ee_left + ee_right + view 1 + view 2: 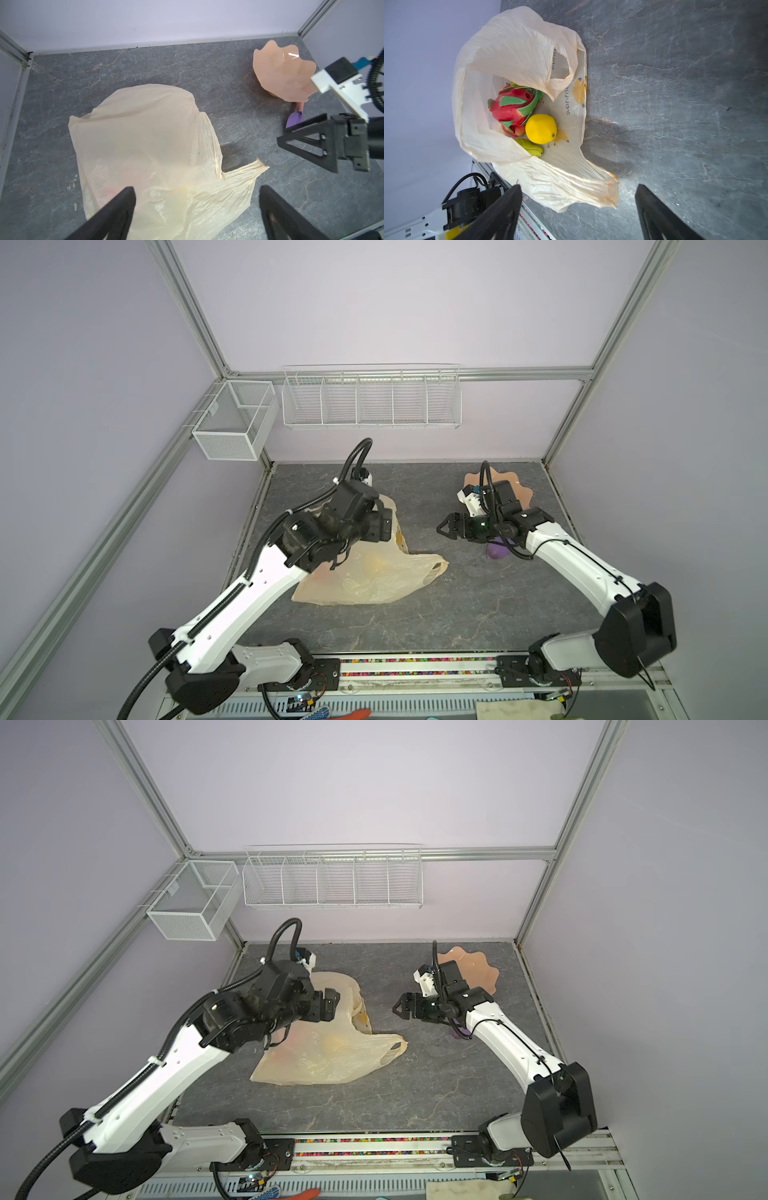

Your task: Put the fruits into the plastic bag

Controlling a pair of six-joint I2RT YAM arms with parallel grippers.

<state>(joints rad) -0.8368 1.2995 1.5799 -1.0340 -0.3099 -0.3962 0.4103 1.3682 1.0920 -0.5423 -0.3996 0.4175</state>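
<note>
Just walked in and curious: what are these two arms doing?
Two robot arms are filling a plastic bag on the table: a dragon fruit, yellow citrus, strawberry and green pear lie inside. The left gripper hovers open over the bag; the right gripper, open too, faces its mouth, holding nothing.

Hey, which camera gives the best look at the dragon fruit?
The right wrist view: it looks into the open mouth of the plastic bag, where the dragon fruit lies unobstructed beside a lemon. Both top views and the left wrist view show only the bag's translucent outside, no distinct fruit.
</note>
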